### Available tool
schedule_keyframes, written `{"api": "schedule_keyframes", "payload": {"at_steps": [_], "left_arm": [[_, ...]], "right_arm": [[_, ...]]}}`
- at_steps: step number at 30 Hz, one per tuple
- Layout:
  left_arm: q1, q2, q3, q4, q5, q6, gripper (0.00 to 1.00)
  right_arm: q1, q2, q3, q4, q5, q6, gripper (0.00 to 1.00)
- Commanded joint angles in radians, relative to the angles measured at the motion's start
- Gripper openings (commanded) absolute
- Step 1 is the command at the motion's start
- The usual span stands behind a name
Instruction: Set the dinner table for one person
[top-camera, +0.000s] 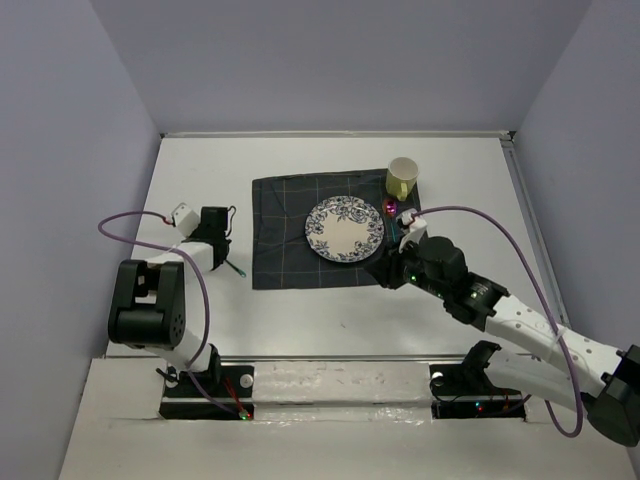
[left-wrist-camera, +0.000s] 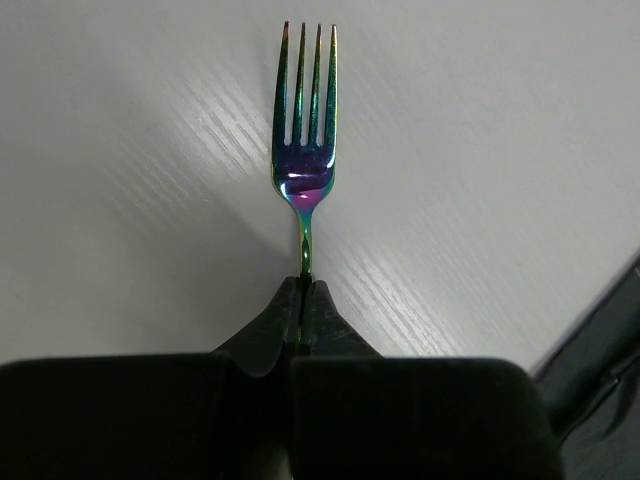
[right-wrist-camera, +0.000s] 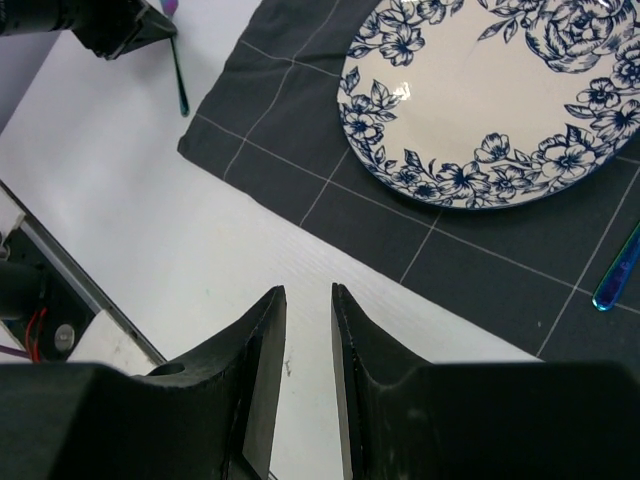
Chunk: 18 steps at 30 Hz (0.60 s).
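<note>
The white dinner table (top-camera: 200, 170) carries a dark grid-lined cloth (top-camera: 280, 225) with a blue floral plate (top-camera: 345, 228) on it. My left gripper (top-camera: 222, 254) is over the bare table just left of the cloth. It is shut on an iridescent fork (left-wrist-camera: 303, 150), whose tines point away from the fingers (left-wrist-camera: 325, 310). The fork also shows in the top view (top-camera: 236, 268) and the right wrist view (right-wrist-camera: 180, 75). My right gripper (top-camera: 385, 272) is at the cloth's front right corner, near the plate (right-wrist-camera: 480, 90). Its fingers (right-wrist-camera: 262, 330) stand slightly apart and hold nothing.
A yellow-green cup (top-camera: 402, 177) stands at the cloth's back right corner. Another iridescent utensil (top-camera: 396, 225) lies on the cloth right of the plate; its teal end shows in the right wrist view (right-wrist-camera: 615, 275). Grey walls enclose the table on three sides.
</note>
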Motion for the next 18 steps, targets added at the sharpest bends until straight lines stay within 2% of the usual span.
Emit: {"api": "schedule_keyframes", "payload": {"at_steps": [1,6,10,14,15,18], "left_arm": [[0.012,-0.06,0.007,-0.055,-0.031,0.024,0.0],[0.009,-0.198,0.078,-0.084,-0.066,0.16,0.0],[-0.069,-0.321,0.096,-0.109,-0.075,0.246,0.0],[-0.246,-0.408,0.084,-0.092,-0.068,0.274,0.0],[-0.322,-0.409,0.079,-0.093,-0.068,0.277,0.0],[-0.407,-0.374,0.076,-0.029,-0.068,0.301,0.0]], "right_arm": [[0.01,0.004,-0.011,0.043,0.088,0.012,0.31],[0.01,-0.01,-0.031,0.046,0.144,0.024,0.31],[0.01,-0.021,-0.054,0.057,0.198,0.046,0.31],[0.01,-0.054,-0.058,0.033,0.212,0.084,0.31],[0.01,-0.068,-0.06,0.025,0.226,0.093,0.31],[0.01,-0.125,-0.048,-0.029,0.287,0.113,0.32]]}}
